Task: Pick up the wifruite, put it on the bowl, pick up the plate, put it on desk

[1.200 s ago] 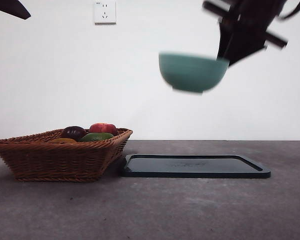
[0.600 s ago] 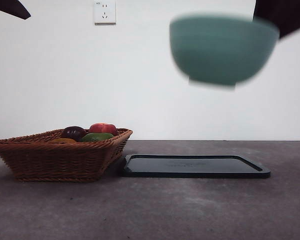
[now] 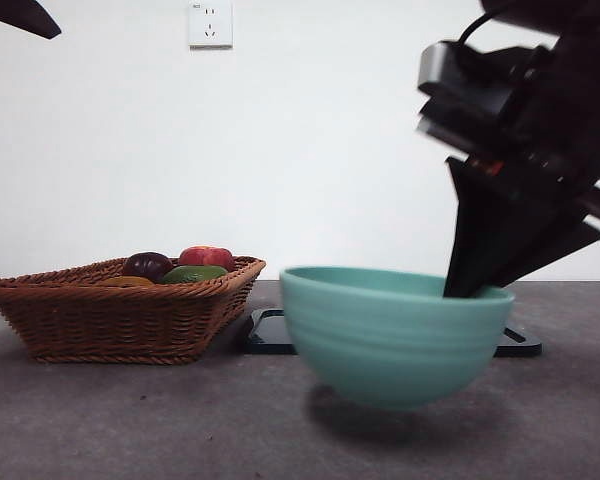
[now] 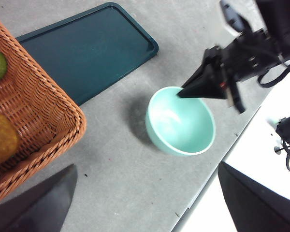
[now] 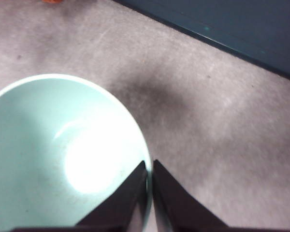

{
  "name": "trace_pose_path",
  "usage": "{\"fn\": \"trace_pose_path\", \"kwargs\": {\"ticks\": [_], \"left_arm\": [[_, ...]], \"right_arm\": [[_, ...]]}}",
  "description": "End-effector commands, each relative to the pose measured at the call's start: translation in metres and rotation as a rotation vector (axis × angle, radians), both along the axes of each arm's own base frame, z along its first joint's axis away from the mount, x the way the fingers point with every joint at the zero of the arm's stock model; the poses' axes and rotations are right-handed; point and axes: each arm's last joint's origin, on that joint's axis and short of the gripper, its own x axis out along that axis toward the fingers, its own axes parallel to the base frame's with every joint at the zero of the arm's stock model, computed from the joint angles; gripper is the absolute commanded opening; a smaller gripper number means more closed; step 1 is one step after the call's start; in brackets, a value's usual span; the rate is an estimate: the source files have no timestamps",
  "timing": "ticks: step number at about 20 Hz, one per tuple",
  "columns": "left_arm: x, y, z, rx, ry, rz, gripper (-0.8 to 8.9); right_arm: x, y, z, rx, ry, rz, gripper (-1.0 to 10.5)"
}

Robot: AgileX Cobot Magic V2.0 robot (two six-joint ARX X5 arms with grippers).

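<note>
Lowering toward the desk (image 3: 100, 420), the empty bowl (image 3: 395, 335) hangs just above it, near the tray (image 4: 87, 50), its rim pinched by the right gripper (image 5: 149, 169); level descent advisable. Left gripper (image 4: 145, 203) waits, jaws spread.

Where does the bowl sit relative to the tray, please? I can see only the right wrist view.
Observer: The bowl is off the tray. It is over the bare desk, in front of the tray as the front camera sees it.
Operator: Has it touched down?
Observer: With the right gripper pinching its rim, the front view shows its base very low over a dark shadow. I cannot tell whether it touches.
Operator: And the other arm?
Observer: The left gripper is open and holds nothing, up above the desk beside the basket.
</note>
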Motion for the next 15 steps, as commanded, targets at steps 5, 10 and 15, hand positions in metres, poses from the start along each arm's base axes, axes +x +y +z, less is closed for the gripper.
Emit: {"fn": "trace_pose_path", "kwargs": {"ticks": [5,10,15], "left_arm": [[0.0014,-0.0013,0.0061,-0.007,-0.024,-0.012,4.64],[0.0014,-0.0013,0.0061,-0.007,-0.025,-0.012,4.64],[0.0014,-0.0013,0.0061,-0.007,-0.024,-0.012,4.64]], "right_arm": [[0.0052,0.0099,-0.0097,-0.043,-0.009,-0.014,0.1],[0.004,0.0122,-0.0099,-0.048,-0.015,-0.007,0.1],[0.0047,0.0115,-0.0089,-0.055,-0.022,-0.043,2.3]]}}
